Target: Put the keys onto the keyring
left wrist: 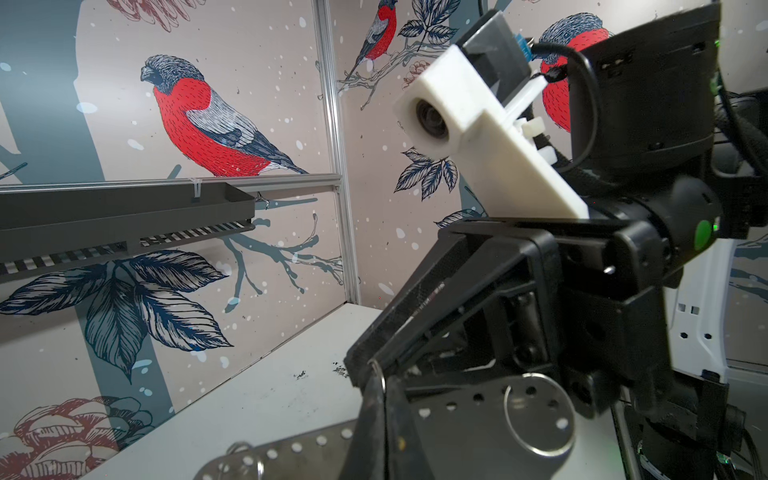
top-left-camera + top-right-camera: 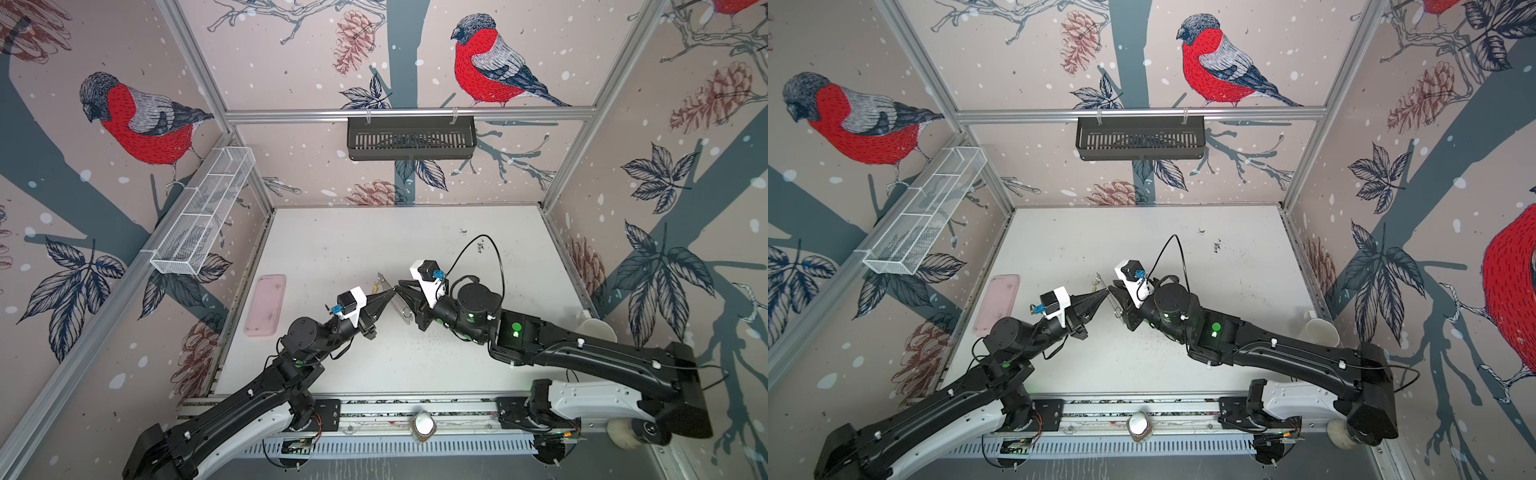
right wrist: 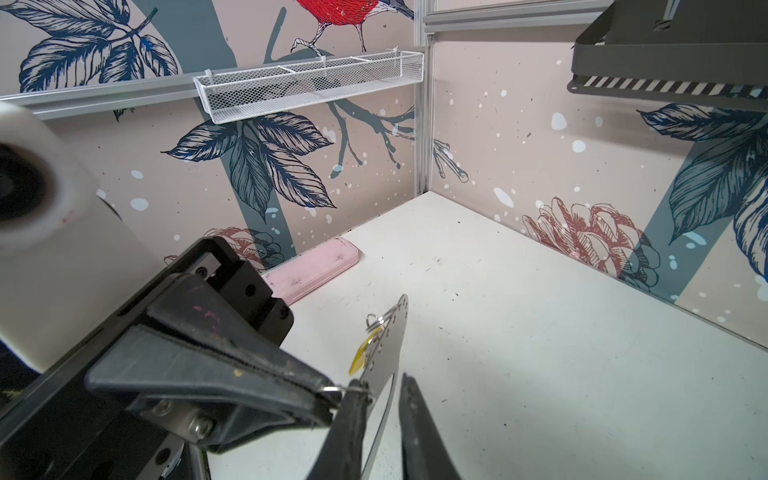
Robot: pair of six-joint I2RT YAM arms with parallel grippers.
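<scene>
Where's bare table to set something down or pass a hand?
Free: back of the table, rear wall to keyring; front strip between the arms. Crowded: centre, where left gripper and right gripper meet at the keyring; pink tray left, mug right.

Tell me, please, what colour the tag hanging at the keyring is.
Yellow; the tag shows best in the right wrist view.

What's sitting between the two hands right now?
The grey keyring plate, up on edge, a yellow tag beside it; the right wrist view shows it.
</scene>
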